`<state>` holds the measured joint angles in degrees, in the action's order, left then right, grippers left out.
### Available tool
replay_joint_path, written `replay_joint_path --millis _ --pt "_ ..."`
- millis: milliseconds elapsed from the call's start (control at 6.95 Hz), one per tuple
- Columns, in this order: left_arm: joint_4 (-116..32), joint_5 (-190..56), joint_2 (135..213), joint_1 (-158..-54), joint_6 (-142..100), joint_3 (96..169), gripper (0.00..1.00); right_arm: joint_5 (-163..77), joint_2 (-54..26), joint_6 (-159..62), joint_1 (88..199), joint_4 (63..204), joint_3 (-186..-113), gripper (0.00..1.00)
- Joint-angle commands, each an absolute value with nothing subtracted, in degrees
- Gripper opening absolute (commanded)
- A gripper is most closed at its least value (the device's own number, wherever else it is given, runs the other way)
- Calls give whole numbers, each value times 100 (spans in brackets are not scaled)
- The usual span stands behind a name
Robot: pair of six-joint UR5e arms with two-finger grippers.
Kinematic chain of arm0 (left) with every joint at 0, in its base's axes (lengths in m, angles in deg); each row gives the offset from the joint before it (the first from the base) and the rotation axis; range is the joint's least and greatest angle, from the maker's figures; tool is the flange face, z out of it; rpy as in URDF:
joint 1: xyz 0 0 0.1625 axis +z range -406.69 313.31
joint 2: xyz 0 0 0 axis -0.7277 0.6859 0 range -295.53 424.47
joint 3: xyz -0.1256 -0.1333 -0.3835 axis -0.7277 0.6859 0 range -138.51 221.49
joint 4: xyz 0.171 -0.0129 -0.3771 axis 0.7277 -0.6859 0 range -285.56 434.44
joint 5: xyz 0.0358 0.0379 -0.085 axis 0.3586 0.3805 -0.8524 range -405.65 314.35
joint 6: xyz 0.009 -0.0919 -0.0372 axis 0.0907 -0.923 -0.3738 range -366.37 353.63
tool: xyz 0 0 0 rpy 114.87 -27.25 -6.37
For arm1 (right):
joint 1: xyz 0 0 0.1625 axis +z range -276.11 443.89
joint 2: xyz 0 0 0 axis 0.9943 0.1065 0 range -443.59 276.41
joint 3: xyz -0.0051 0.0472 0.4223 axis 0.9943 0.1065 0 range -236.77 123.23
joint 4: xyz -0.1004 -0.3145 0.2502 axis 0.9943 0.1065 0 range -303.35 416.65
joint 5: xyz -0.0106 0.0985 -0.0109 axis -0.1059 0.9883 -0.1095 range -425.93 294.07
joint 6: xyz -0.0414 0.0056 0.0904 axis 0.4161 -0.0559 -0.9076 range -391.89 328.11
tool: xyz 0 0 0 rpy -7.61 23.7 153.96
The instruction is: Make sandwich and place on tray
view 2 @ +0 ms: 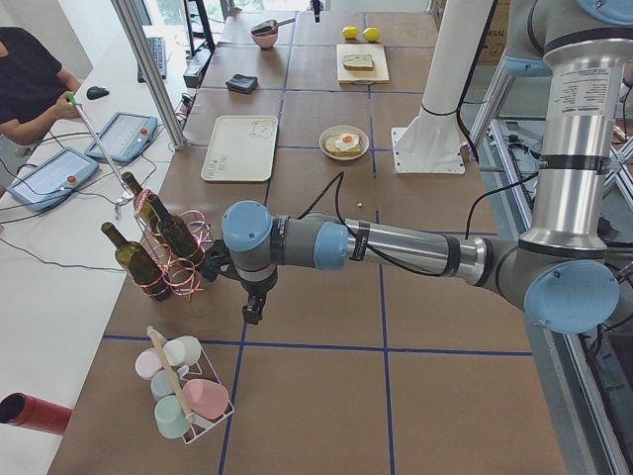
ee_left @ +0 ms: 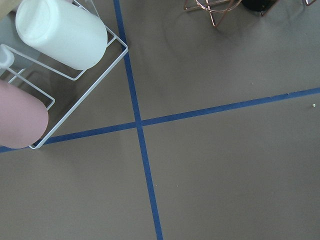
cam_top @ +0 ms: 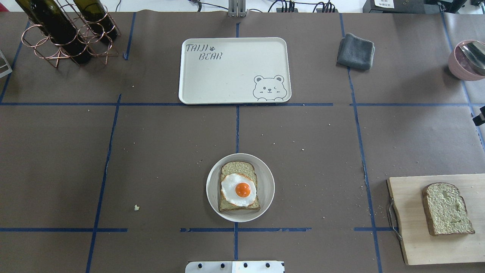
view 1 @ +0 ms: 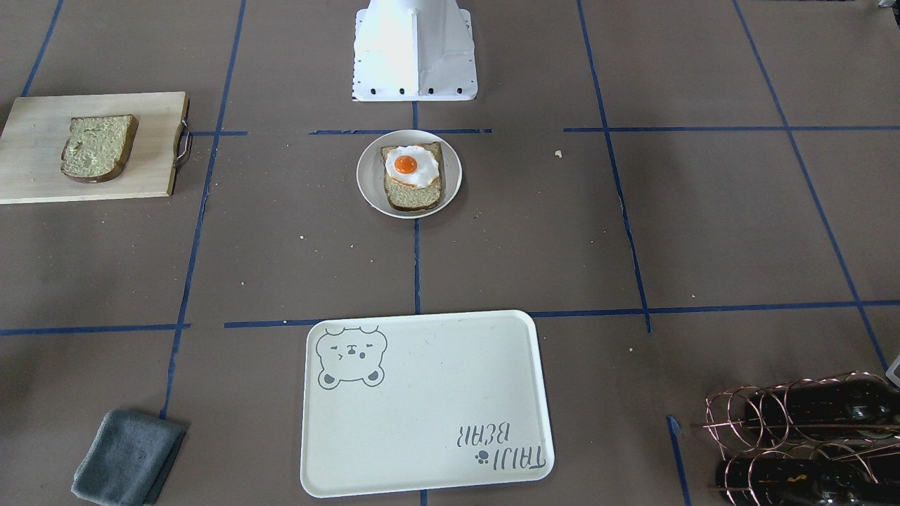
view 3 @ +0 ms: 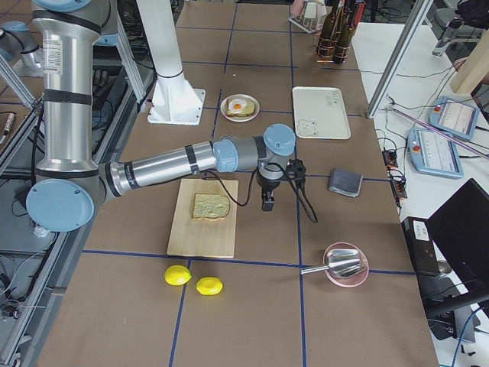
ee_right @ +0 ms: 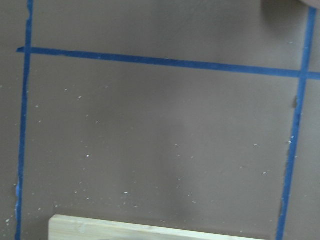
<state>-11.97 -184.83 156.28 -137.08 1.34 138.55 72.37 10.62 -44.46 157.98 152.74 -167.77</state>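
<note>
A small round white plate (cam_top: 212, 189) near the robot's base holds one tan bread slice (cam_top: 238, 168) with a fried egg (cam_top: 238, 189) on top. A second bread slice (cam_top: 447, 208) lies on the wooden cutting board (cam_top: 411, 220) at the right. The cream bear tray (cam_top: 227, 76) lies bare at the far middle. My left gripper (view 2: 252, 312) hangs over the table's left end, beside the wine rack. My right gripper (view 3: 267, 203) hangs just beyond the cutting board. Both show only in the side views, and they are open.
A copper wine rack with dark bottles (cam_top: 64, 30) stands far left. A grey cloth (cam_top: 356, 51) and a pink bowl with a spoon (cam_top: 468, 58) are far right. A wire rack of cups (view 2: 183, 386) and two lemons (view 3: 191, 280) lie at the table's ends.
</note>
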Motion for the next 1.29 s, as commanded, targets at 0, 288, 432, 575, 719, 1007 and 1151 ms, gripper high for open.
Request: replay_joint_path --millis 0,288,432,575,719,1007,1151 --pt "-1230 -18443 15658 -13696 136 13861 100 7250 1307 -4920 15071 15263 -17120 100" --pt "-1283 -18503 15676 -13696 145 13835 100 7275 2425 -5443 15016 13430 -17095 99" --pt "-1362 -18469 15710 -13687 162 13826 100 7293 2790 -6875 14894 11799 -16964 98" --pt "-1684 -18460 15685 -13696 145 13818 100 7180 2907 -7681 14431 10530 -16467 97" --pt "-1766 -18460 15667 -13696 136 13852 100 7179 2908 -7959 14392 9751 -15966 94" --pt "-1767 -18469 15702 -13696 136 13879 100 7153 2917 -8452 14147 9629 -15934 95" --pt "-1775 -18469 15702 -13696 136 13905 100 7109 2908 -8602 14006 9629 -15926 93"
